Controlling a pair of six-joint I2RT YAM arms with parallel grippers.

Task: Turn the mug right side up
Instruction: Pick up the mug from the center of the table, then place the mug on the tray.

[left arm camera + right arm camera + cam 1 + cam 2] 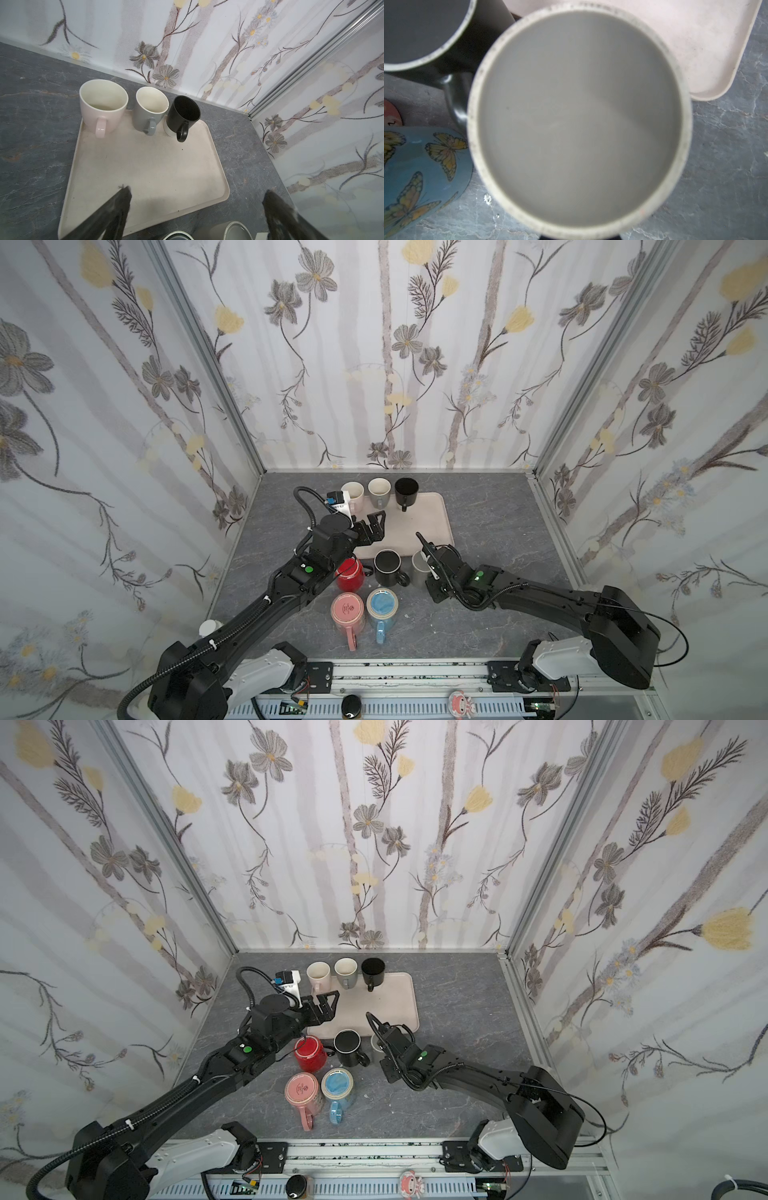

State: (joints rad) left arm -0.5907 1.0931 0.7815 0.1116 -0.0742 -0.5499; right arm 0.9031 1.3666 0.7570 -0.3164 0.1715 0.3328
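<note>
Grey mug [579, 124] upside-down, flat speckle-rimmed base up; right fingers [579, 238] closed at its edge, left fingers [121, 202] wide apart.

Soft, even light from overhead, bright and without harsh glare; shadows on the table [415, 639] are faint. In both top views the edges run straight. My right wrist camera has the grey mug [579, 124] out of focus; my left fingers [116, 209] look blurred too

Stereo overhead; wrist cams near mug [579, 120]
</note>
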